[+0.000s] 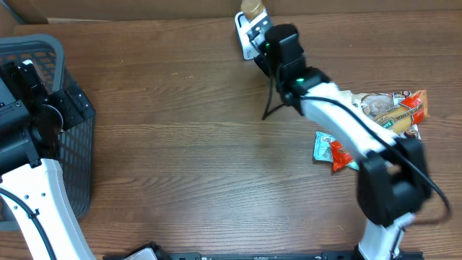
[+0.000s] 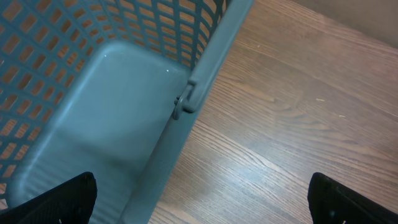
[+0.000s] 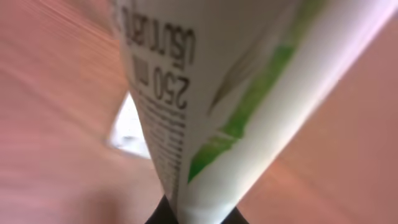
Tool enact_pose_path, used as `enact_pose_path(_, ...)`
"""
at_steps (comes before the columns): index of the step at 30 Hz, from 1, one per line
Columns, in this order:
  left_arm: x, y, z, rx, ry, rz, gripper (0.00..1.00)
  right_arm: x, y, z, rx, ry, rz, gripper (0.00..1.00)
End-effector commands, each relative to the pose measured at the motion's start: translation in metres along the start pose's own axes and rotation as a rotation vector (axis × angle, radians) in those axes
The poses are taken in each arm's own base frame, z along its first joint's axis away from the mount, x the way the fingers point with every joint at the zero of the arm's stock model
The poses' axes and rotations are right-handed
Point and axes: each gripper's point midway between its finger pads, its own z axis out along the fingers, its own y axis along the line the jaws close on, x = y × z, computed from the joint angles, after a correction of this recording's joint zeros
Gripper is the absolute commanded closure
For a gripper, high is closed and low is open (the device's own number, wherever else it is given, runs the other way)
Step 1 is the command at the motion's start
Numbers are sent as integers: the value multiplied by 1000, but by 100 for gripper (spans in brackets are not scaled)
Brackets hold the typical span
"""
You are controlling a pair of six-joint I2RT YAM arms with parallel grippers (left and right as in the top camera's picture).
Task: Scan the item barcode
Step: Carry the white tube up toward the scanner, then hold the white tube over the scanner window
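Right wrist view: white tube (image 3: 205, 93) is filling the frame; right gripper (image 1: 258, 36) is pinching it, jaws pressed tight on its body.

Print and a "250" are facing this lens, blurred; I'm not making out a clean barcode, and I'm not spotting a scanner in any view; my read is that we're mid-presentation, so the wrist should be rolling slowly until the bars are facing the reader, tube flat-on, grip firm so the slick skin isn't slipping; left gripper (image 2: 205, 202) is hanging spread wide and empty over the grey basket (image 2: 211, 62); overhead is showing the tube at the far side of the wood-grain table (image 1: 180, 144), tan cap pointing away; several snack packets (image 1: 393, 108) (image 1: 333, 150) are lying to the right, well apart from it; cardboard wall (image 1: 144, 9) is closing off the back.
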Motion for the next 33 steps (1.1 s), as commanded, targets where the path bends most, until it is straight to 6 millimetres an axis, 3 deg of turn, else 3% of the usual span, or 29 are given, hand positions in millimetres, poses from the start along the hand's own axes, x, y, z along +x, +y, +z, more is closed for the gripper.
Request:
enact_pose_path(1, -1, -1, -1, 7, -3, 24, 0, -6, -38, 10, 267, 16, -170, 96)
enact_pose_path(8, -1, -1, -1, 7, -3, 24, 0, -2, -40, 49, 444, -11, -352, 96)
enact_pose_path(17, -1, 0, -1, 6, -3, 24, 0, 1, -46, 101, 489, 40, -508, 97)
enact_pose_path(25, -1, -1, -1, 6, -3, 24, 1, 25, -53, 124, 453, 77, -641, 96)
enact_pose_path(33, -1, 0, -1, 6, -3, 24, 0, 39, -42, 134, 435, 90, -670, 96)
